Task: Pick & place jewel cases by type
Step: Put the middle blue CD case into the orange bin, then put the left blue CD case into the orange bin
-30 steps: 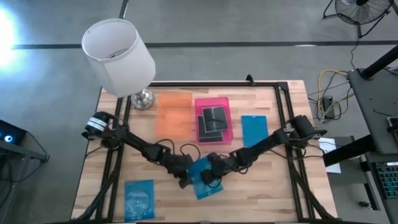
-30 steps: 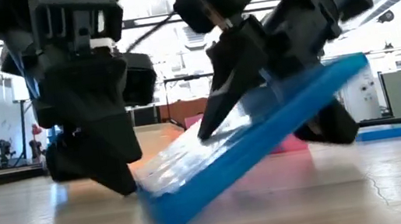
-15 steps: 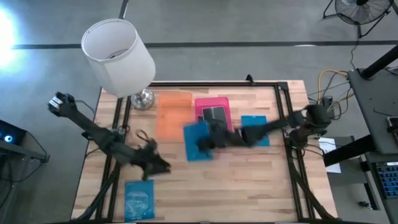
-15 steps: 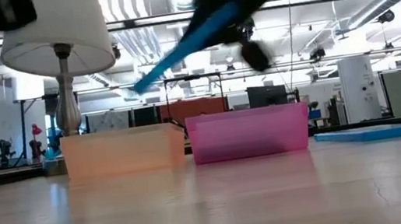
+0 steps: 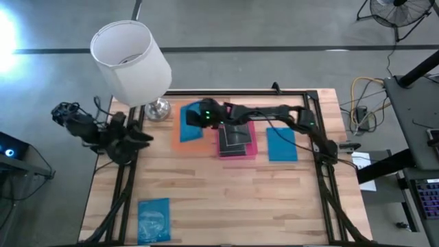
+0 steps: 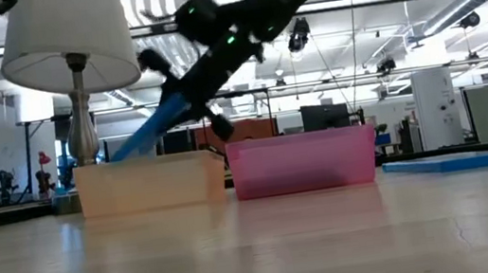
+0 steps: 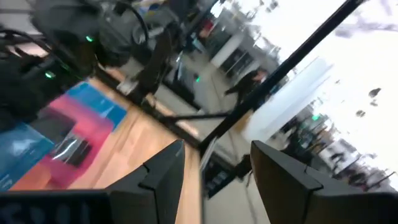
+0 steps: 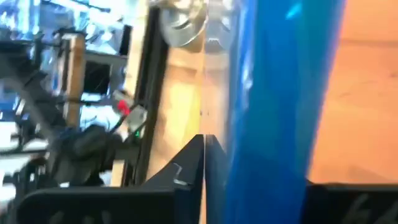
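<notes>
My right gripper (image 5: pixel 207 116) reaches over the orange tray (image 5: pixel 180 140) and is shut on a bright blue jewel case (image 5: pixel 191 123), which shows tilted in the low view (image 6: pixel 149 131). Dark cases (image 5: pixel 236 132) lie stacked in the pink tray (image 5: pixel 251 147). One blue case (image 5: pixel 281 144) lies flat on the table to the right of the pink tray. Another blue case (image 5: pixel 153 219) lies flat near the front left corner. My left gripper (image 7: pixel 214 180) is open and empty at the table's left edge (image 5: pixel 140 137). My right gripper pinches the blue case between its two fingers, one on each flat face, at the case's upper end (image 6: pixel 183 95). It comes slanting from above and from the table's right. In its wrist view the case (image 8: pixel 280 93) stands edge-on between the fingers (image 8: pixel 186 168). The case hangs tilted, its lower end (image 6: pixel 122 152) at the orange tray's rim.
A lamp with a white shade (image 5: pixel 130 62) stands at the far left corner, close to the orange tray. A dark frame (image 5: pixel 317 130) runs along the table's edges. Bare wood lies in the middle and near half of the table (image 5: pixel 233 199).
My right gripper has lifted the blue case off the table's near middle and carried it up and toward the far left, over the orange tray, tilting its free end down. My left gripper has drawn away from the case to the table's left edge.
</notes>
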